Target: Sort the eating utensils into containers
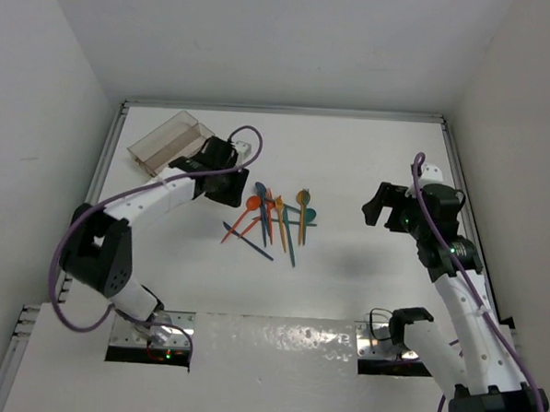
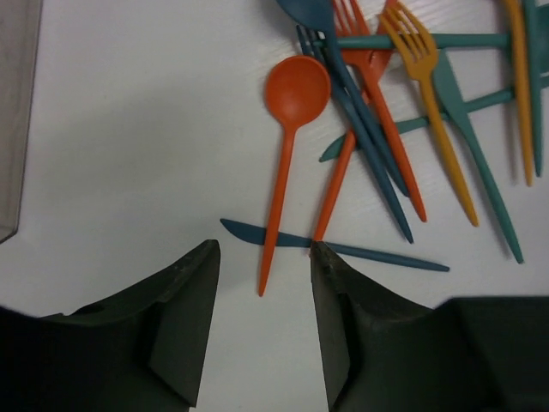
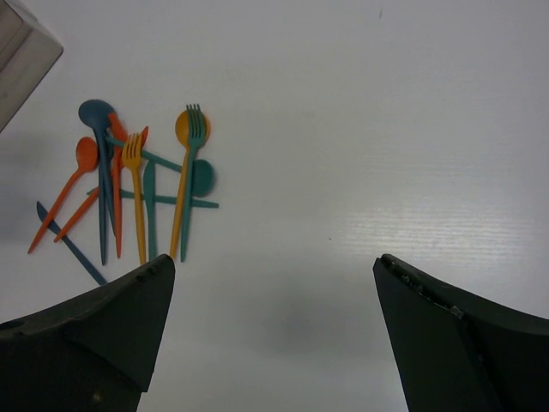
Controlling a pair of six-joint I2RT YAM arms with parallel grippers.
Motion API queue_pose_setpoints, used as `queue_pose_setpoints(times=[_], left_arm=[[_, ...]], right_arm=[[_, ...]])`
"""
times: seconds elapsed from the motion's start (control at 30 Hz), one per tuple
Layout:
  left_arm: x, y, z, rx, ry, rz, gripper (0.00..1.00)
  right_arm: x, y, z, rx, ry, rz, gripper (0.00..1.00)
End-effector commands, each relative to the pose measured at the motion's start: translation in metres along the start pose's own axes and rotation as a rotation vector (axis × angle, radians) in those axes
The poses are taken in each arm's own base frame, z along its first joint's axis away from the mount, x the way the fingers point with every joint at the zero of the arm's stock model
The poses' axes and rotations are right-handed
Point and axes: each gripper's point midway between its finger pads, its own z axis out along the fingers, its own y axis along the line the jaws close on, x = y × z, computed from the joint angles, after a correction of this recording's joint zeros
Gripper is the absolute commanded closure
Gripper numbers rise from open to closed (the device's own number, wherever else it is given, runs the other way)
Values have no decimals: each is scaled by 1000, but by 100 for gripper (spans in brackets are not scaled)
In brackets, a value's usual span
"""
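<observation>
The utensils [image 1: 274,220] lie in a loose pile mid-table: orange, teal and dark blue spoons, forks and knives. The clear smoky tray [image 1: 168,143] stands at the far left; I cannot tell if anything lies in it. My left gripper [image 1: 228,187] is open and empty, just left of the pile. In the left wrist view [image 2: 263,257] the handle tip of an orange spoon [image 2: 296,90] lies on the table between its fingertips, crossing a dark blue knife [image 2: 377,254]. My right gripper [image 1: 376,211] hovers open and empty over bare table right of the pile [image 3: 129,180].
White walls enclose the table on the left, back and right. The tray's edge shows at the left of the left wrist view [image 2: 13,112] and its corner at the top left of the right wrist view [image 3: 21,51].
</observation>
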Motion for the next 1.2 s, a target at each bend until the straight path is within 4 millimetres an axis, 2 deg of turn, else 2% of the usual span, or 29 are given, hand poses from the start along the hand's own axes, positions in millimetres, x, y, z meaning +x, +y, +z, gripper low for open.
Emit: queue_pose_setpoints(times=[0.0,0.13,0.33,0.5,0.77,0.83,0.9,0.93,1.0,1.07,1.17], left_arm=[[-16,4,18,-30,-4,54,57],[-7,8,47,-32,64,96,58],[3,3,75,11,118,105,62],[7,-3,87,54,138,105,63],[26,-2,106,53,196,107,64],[31,0,111,43,211,108,69],[32,2,113,30,213,111,74],[31,3,114,25,213,112,81],[30,6,113,10,218,119,87],[23,7,106,0,207,125,96],[-4,8,83,-24,134,153,100]], right_arm=[[4,6,1,-38,21,-17,3],[4,9,1,-55,22,-18,3],[11,8,2,-56,38,-19,3],[15,5,3,-47,43,-20,3],[18,5,3,-49,47,-19,2],[17,5,2,-51,46,-20,2],[17,6,2,-53,43,-20,2],[17,6,1,-53,43,-20,2],[15,7,0,-60,35,-22,2],[12,9,-2,-70,22,-24,1],[8,10,-5,-74,6,-26,1]])
